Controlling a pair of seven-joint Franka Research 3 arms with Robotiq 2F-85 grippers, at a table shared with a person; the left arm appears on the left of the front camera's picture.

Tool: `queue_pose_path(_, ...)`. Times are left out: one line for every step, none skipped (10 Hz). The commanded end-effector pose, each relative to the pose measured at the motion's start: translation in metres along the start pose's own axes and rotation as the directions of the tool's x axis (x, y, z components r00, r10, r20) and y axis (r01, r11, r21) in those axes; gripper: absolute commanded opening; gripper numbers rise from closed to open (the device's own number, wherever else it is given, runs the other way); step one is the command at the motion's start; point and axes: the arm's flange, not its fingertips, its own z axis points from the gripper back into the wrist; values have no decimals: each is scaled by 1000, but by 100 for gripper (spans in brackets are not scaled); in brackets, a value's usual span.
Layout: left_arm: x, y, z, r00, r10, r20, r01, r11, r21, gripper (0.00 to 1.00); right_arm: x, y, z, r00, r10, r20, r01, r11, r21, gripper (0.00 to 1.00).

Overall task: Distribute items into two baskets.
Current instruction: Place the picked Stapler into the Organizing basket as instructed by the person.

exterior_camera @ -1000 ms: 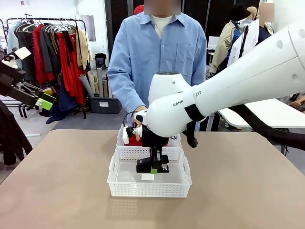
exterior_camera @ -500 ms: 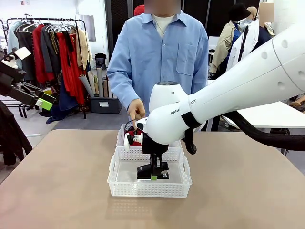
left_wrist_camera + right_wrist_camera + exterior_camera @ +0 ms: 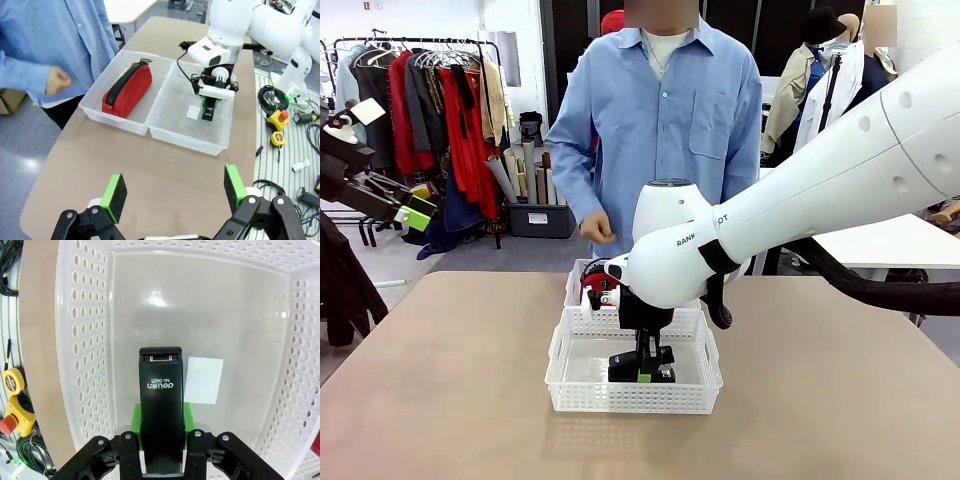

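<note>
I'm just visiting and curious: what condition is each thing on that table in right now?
Red fabric pouch: zipped, lying in the far white lattice basket.
Small black stapler: clamped, held low inside the near white lattice basket.
Right gripper: shut on the stapler.
Left gripper: open, holding nothing.

Glossy perforated white plastic baskets (image 3: 150, 131), soft red cloth pouch (image 3: 131, 90), smooth black stapler (image 3: 161, 405), matt tan table (image 3: 440, 400)

Right end effector (image 3: 642, 375) points down, clamped shut; left end effector (image 3: 172, 194) gapes wide.
</note>
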Motion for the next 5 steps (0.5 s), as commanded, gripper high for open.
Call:
queue_pose_path(1,-1,1,1000,2,1,-2,1000,-5,100,2,-3,2,1000,8,6,-8,1000,-2,15)
queue_pose_path(1,-1,1,1000,2,1,-2,1000,-5,100,2,-3,2,1000,6,5,-6,1000,0,28)
queue_pose_path(1,-1,1,1000,2,1,-2,1000,-5,100,2,-3,2,1000,4,4,-4,1000,3,43)
queue_pose_path(1,-1,1,1000,2,1,-2,1000,-5,100,1,-3,4,1000,1,6,-1,1000,4,62)
queue_pose_path(1,-1,1,1000,2,1,-2,1000,-5,100,1,-3,6,1000,0,7,0,1000,6,82)
